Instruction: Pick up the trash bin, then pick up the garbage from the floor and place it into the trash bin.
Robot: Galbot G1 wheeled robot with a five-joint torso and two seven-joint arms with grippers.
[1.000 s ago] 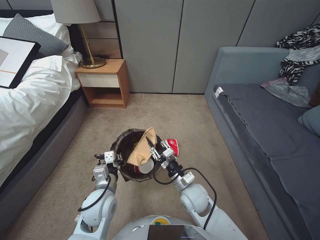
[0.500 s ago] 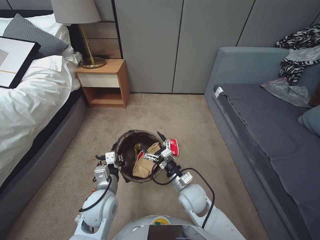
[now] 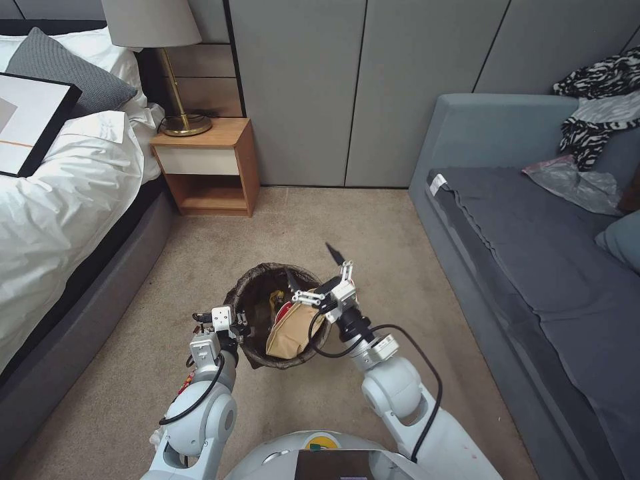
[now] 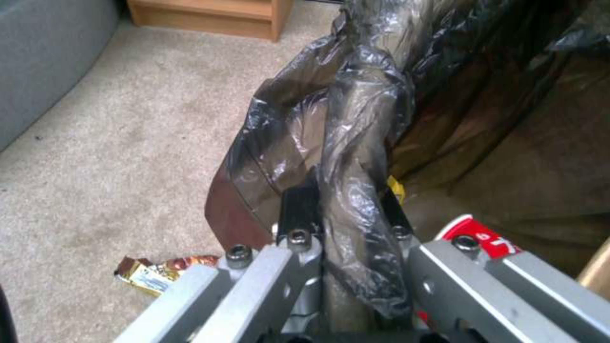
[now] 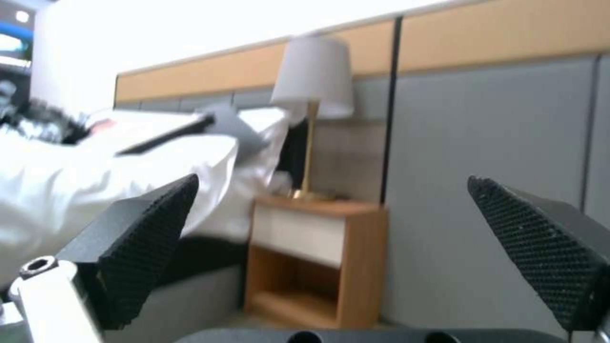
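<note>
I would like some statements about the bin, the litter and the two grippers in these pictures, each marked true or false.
1. The left gripper is shut on the bin rim. True.
2. The right gripper holds the paper bag. False: it is open and empty, above the bin's rim; the bag lies in the bin.
3. A snack wrapper lies on the carpet beside the bin. True.
4. The bin stands on the sofa. False: it is over the carpet, between bed and sofa.
</note>
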